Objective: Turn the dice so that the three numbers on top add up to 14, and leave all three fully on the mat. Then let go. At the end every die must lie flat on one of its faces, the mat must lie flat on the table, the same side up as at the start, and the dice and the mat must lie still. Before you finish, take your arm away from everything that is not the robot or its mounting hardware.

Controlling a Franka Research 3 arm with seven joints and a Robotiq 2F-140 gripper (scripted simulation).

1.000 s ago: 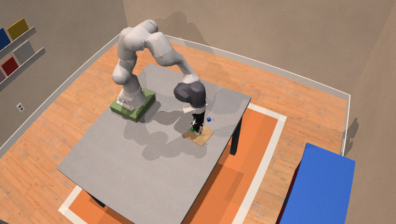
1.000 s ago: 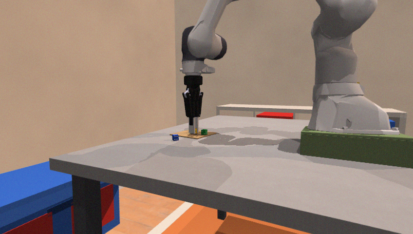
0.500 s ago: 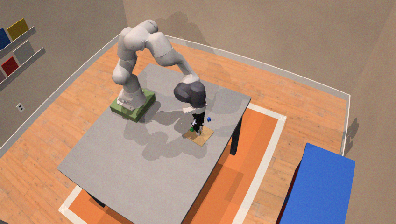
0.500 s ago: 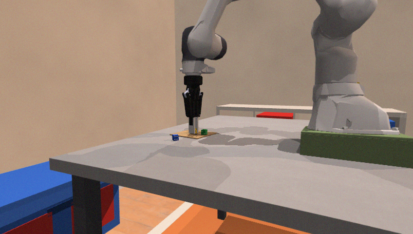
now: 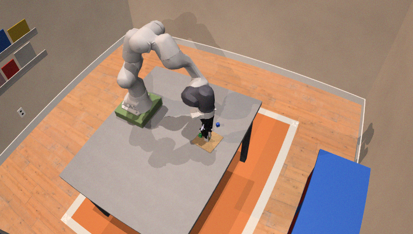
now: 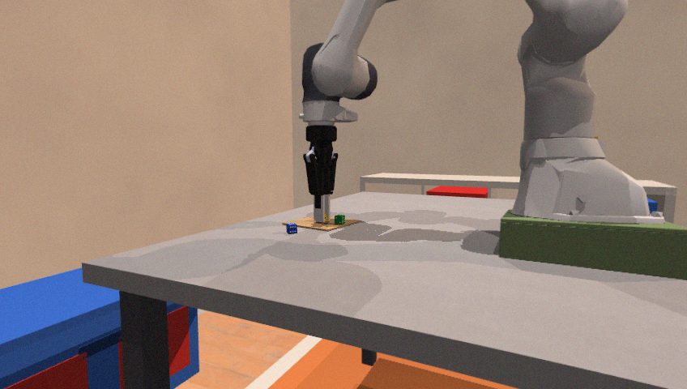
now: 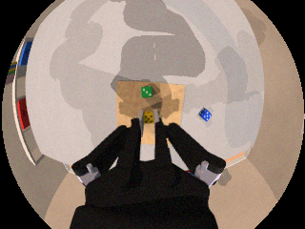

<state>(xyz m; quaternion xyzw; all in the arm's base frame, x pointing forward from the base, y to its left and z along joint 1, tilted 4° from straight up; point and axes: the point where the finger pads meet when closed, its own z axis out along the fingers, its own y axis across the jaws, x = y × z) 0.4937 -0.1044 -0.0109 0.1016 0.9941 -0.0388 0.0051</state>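
Gripper point(image 5: 207, 139) point(image 6: 322, 221) point(image 7: 149, 115): nearly closed, seemingly pinching the yellow die point(image 6: 326, 217) point(image 7: 149, 117) by opposite sides, over the mat point(image 5: 211, 147) point(image 6: 300, 223). Green die point(image 5: 200, 135) point(image 6: 339, 219) point(image 7: 147, 92) on the mat; blue die point(image 5: 217, 124) point(image 6: 292, 228) point(image 7: 205, 114) off it, on the table point(image 5: 162, 188) point(image 6: 433, 288) point(image 7: 95, 110). Judgement: dice light, stiff, perhaps slippery. Take them across opposite faces, centred; an edge grip could spin them. You should keep your fingertips from dragging the mat

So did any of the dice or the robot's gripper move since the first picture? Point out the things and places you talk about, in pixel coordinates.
Nothing I can see has moved. The gripper point(image 5: 207, 138) point(image 6: 322, 220) point(image 7: 149, 115) is still down around the yellow die point(image 6: 326, 217) point(image 7: 149, 117); I can't tell if it's squeezing it. The green die point(image 5: 199, 135) point(image 6: 339, 220) point(image 7: 147, 92) is still on the mat point(image 5: 213, 146) point(image 6: 300, 223) point(image 7: 126, 125), the blue one point(image 5: 217, 124) point(image 6: 292, 228) point(image 7: 205, 114) still off it.
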